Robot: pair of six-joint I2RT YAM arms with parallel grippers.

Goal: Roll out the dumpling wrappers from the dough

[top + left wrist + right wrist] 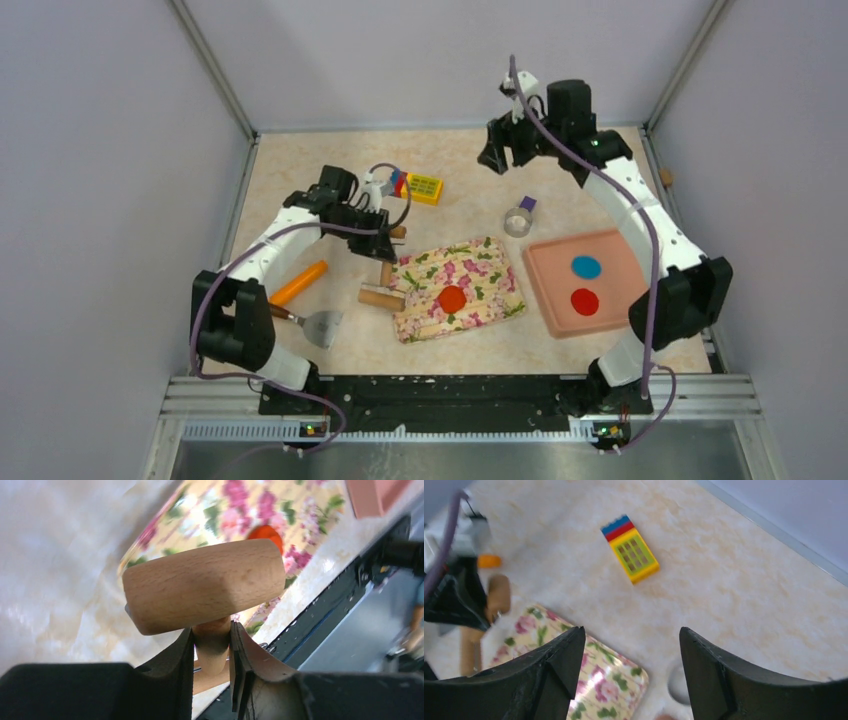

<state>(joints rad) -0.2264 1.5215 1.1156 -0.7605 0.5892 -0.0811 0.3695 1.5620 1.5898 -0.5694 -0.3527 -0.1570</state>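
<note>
I have the left fingers pinched on the thin handle of the wooden roller; in the left wrist view the handle sits clamped between the two pads, with the thick barrel lying crosswise just beyond them. From above, the barrel is at the left edge of the floral mat; I cannot tell whether it rests on the tabletop or hangs just over it. The dough is a round red-orange patch near the middle of the mat, to the right of the barrel and apart from it. The right fingers are spread wide with nothing between them, held high over the far part of the tabletop, well apart from the mat. Below them in the right wrist view I see the yellow toy block with its red and blue end. The pink tray lies just right of the mat. On it are one dumpling wrapper, flat, red and round, and a blue disc just beyond it. A metal ring stands near the tray's far left corner. Left of the mat lie an orange carrot toy and a scraper.
</note>
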